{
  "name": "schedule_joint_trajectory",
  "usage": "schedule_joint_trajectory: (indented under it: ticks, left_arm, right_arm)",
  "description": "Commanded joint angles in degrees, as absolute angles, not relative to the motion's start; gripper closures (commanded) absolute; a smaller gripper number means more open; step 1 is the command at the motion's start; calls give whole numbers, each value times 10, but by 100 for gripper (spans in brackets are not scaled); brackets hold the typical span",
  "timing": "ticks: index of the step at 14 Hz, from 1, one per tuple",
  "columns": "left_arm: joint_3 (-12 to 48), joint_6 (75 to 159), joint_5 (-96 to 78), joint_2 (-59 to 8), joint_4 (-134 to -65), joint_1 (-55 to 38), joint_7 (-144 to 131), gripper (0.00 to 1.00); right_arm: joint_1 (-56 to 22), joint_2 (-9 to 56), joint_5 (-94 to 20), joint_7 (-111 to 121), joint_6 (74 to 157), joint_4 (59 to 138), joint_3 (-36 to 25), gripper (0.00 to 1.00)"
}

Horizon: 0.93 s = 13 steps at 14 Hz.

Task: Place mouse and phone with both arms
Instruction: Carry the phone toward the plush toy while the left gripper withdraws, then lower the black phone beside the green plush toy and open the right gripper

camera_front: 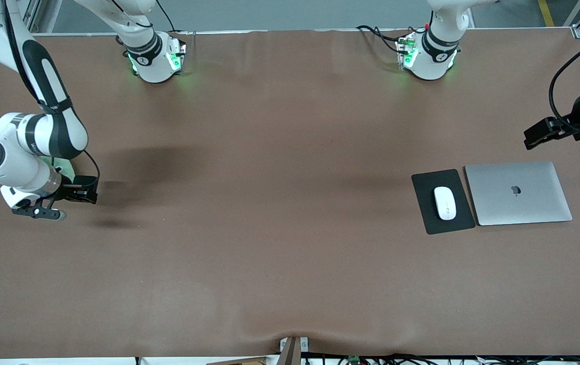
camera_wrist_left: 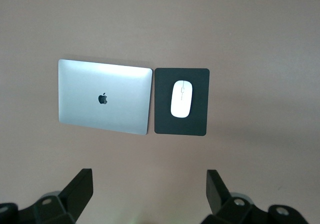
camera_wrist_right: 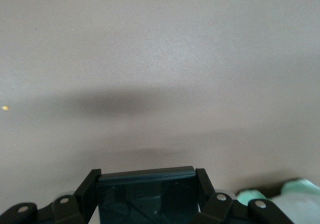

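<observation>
The small white oval mouse [camera_front: 445, 203] lay on a flat black mouse pad [camera_front: 424, 208], near the left arm's end of the big brown table [camera_front: 280, 228]. The wrist view of the left arm showed the mouse [camera_wrist_left: 181, 98] near the middle of the pad [camera_wrist_left: 165, 124]. A shut silver laptop [camera_front: 518, 192] with a dark apple mark lay just beside the pad, closer to the table's end. The laptop [camera_wrist_left: 104, 96] and the pad almost touched along one edge.

The left arm's black gripper [camera_wrist_left: 149, 189] hung up in the air over bare table near the laptop, at the left arm's end of the table. Its two fingers [camera_wrist_left: 80, 189] stood wide apart and held nothing. In the front view the left gripper [camera_front: 541, 134] showed only from the side.

The right arm's black gripper [camera_front: 84, 192] hung over the right arm's end of the table, well apart from the mouse. Its two fingers [camera_wrist_right: 85, 194] were squeezed onto the small black flat phone [camera_wrist_right: 146, 196], one on each side. The phone's top edge stuck out between them. Under it, a dark shadow lay on the brown table [camera_wrist_right: 160, 59].
</observation>
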State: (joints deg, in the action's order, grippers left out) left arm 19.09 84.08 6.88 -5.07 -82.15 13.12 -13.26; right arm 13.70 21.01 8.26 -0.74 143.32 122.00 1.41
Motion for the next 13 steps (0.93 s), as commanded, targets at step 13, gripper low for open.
schedule_joint_trajectory:
  ticks: [13]
  left_arm:
    - [81,856,51,-3,-867,13,-102,0]
  right_arm:
    - [190,271,82,54,1521,1232,24,84]
